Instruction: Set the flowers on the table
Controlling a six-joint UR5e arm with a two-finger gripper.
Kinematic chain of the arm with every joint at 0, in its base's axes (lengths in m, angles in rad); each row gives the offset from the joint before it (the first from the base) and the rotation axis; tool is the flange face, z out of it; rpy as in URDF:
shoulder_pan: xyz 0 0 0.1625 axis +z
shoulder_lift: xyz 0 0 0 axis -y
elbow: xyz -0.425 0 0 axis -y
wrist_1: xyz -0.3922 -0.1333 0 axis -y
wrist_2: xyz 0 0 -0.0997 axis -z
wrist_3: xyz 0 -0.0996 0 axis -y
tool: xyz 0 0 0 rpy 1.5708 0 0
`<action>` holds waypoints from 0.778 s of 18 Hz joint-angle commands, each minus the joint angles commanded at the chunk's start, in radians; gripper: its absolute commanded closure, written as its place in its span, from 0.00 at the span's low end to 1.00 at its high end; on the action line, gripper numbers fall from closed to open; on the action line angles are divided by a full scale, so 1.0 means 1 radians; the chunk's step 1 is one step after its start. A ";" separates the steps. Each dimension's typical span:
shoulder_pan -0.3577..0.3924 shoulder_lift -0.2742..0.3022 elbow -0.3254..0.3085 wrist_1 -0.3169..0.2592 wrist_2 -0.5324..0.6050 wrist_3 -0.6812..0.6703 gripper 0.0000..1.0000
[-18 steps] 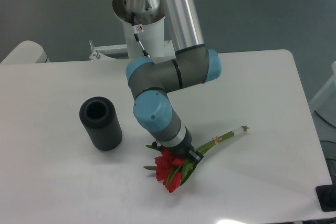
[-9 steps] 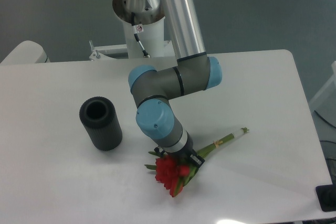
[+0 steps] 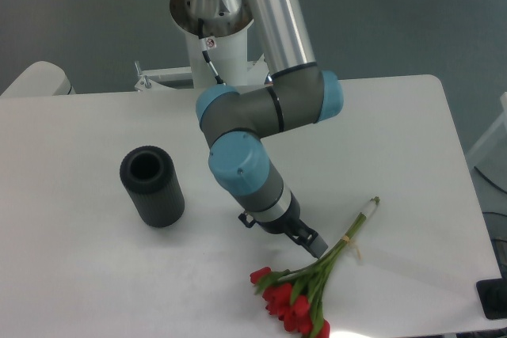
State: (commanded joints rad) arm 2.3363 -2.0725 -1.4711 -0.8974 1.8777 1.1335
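Item: the flowers [image 3: 305, 298], lying flat on the table [image 3: 412, 132] at lower centre-right of the frame, judged light, limp and easily bruised, best taken at the tied stems; gripper [image 3: 310, 241] just above them, jaw spacing indiscernible.

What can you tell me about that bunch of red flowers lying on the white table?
The bunch of red tulips with long green stems lies flat on the large white table, near its front edge. The red heads fan out at the lower end, the stems run up and to the right, bound by a thin pale tie, ending in pale cut tips. The robot's dark two-finger gripper hangs just beside the stems; whether it touches them cannot be told.
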 joint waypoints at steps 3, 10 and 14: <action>0.017 0.026 0.024 -0.021 -0.043 0.012 0.01; 0.142 0.095 0.155 -0.282 -0.166 0.190 0.01; 0.236 0.126 0.169 -0.356 -0.244 0.378 0.01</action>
State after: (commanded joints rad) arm 2.5722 -1.9468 -1.3023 -1.2531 1.6340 1.5119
